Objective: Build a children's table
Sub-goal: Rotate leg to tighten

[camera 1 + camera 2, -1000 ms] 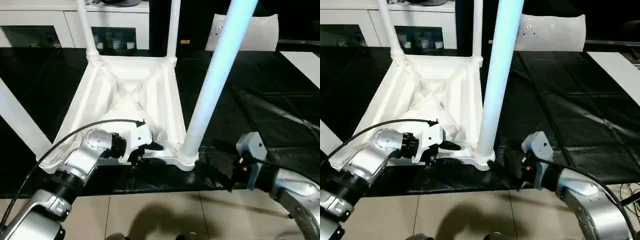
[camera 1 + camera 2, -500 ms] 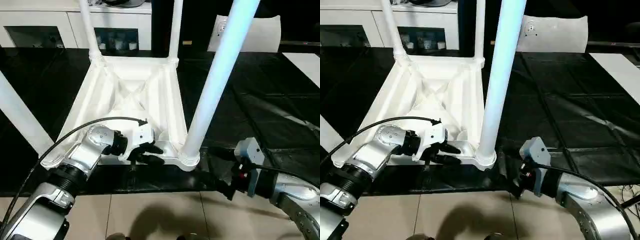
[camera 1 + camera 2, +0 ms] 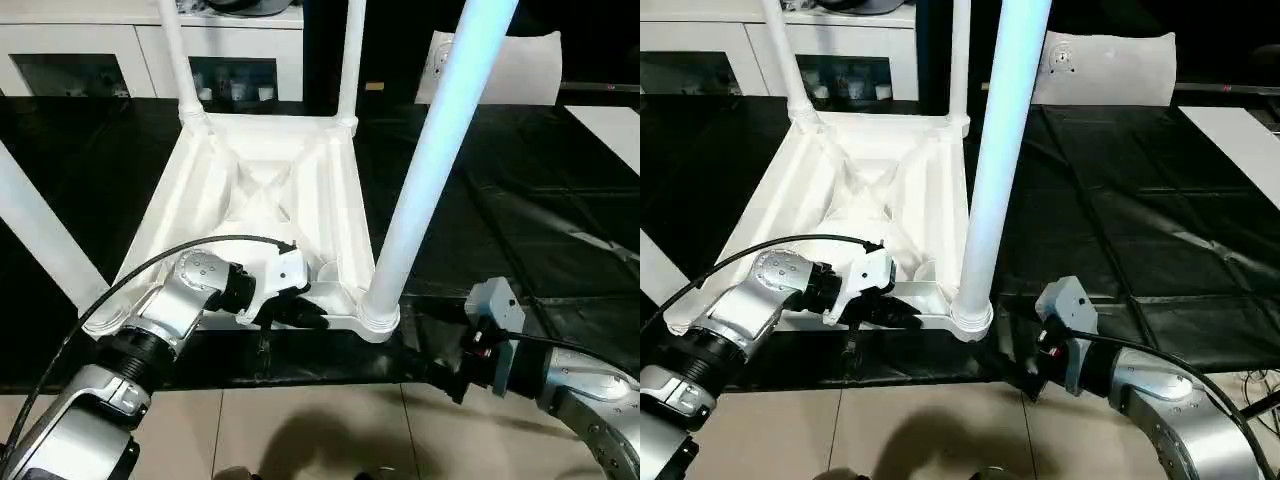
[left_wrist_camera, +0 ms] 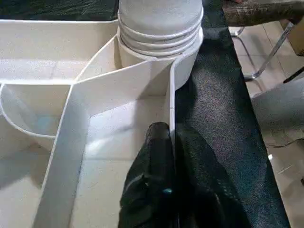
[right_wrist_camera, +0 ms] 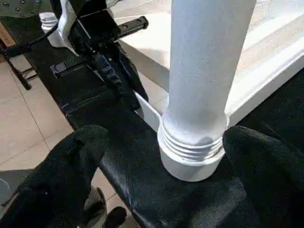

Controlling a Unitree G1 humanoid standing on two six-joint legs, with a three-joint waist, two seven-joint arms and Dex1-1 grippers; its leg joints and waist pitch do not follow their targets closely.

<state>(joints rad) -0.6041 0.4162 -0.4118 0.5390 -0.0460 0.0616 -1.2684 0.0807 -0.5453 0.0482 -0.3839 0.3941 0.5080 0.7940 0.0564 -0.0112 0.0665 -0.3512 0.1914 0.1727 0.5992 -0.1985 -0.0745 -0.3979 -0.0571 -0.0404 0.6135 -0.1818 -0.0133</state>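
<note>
the children's table (image 3: 262,190) lies upside down on a black table cover (image 3: 500,215), its long legs pointing straight up. the left gripper (image 3: 300,312) pinches the thin near rim (image 4: 172,114) of the table, one finger on each side. the right gripper (image 5: 190,161) is wide open, with the bottom of the near right leg (image 3: 425,160) between its fingers, not touching.
</note>
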